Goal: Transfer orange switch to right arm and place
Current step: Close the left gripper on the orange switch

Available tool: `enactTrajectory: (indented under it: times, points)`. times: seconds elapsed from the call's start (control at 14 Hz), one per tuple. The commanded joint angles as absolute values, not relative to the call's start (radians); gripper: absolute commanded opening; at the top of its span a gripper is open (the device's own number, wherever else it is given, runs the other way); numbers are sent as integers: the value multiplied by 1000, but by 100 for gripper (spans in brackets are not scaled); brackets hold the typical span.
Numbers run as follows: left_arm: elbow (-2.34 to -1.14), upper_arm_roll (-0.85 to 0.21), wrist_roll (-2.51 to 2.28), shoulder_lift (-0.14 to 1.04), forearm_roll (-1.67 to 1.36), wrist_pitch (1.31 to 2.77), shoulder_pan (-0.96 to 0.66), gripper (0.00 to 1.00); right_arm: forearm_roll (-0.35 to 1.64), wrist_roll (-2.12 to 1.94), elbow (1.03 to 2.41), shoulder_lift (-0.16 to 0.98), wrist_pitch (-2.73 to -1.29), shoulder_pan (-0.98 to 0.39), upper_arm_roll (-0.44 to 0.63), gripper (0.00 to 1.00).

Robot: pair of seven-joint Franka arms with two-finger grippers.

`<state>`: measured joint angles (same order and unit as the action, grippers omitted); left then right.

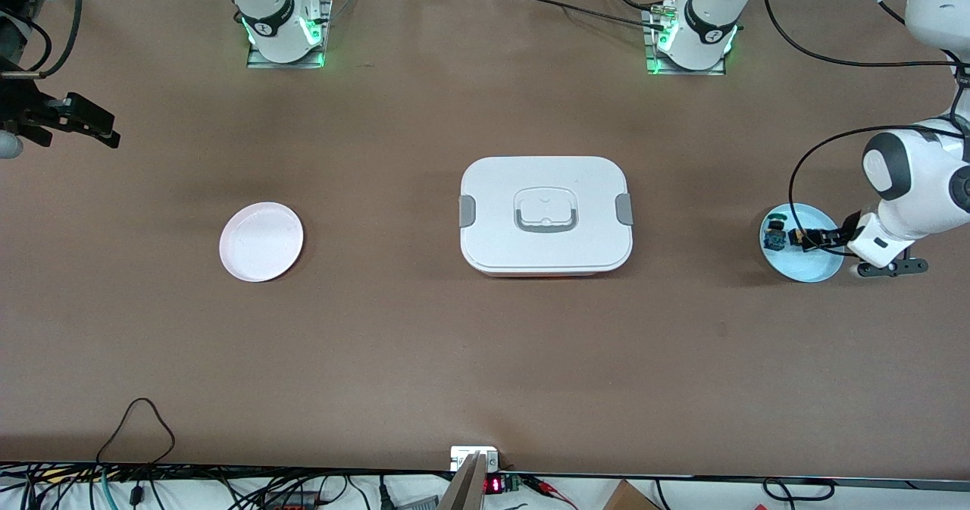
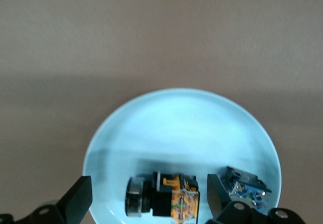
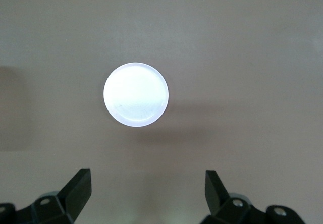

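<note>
Right now we see the orange switch [image 2: 164, 198] lying on its side in the light blue plate [image 1: 822, 271] at the left arm's end of the tabletop, with the blue-and-green switch [image 2: 245, 188] just beside it on the same plate. Our left tool [image 2: 146, 199] is low over that plate with its fingers spread wide, one on each side of the orange switch and not yet touching it. Our right tool [image 3: 146, 193] waits high over the right arm's end of the tabletop, fingers also wide apart and empty, looking down on the white plate [image 1: 261, 241]. A lidded white box [image 1: 546, 214] sits between the two plates.

We judge the switch to be light, rigid and small, with a rounded cap end that may roll or pivot when squeezed. The squarish orange-marked body looks like the best place to hold, leaving the cap end free for the right tool to take. A slightly off-centre close could nudge its neighbour or flick the part across the smooth plate.
</note>
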<state>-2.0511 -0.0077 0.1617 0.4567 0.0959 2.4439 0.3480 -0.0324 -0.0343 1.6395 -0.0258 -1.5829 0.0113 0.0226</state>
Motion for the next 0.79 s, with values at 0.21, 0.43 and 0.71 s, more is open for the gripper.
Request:
enactTrajectory:
  times: [0.21, 0.43, 0.71]
  points:
    - [-2086, -34, 222, 469, 78, 2457, 380, 100, -20, -18, 1626, -28, -1572, 9, 26, 100]
    - [-2079, -34, 242, 465, 78, 2457, 385, 100, -20, -18, 1626, -28, -1571, 9, 26, 100]
    - [-2086, -34, 245, 476, 78, 2456, 390, 99, -20, -18, 1628, -26, -1569, 9, 26, 100]
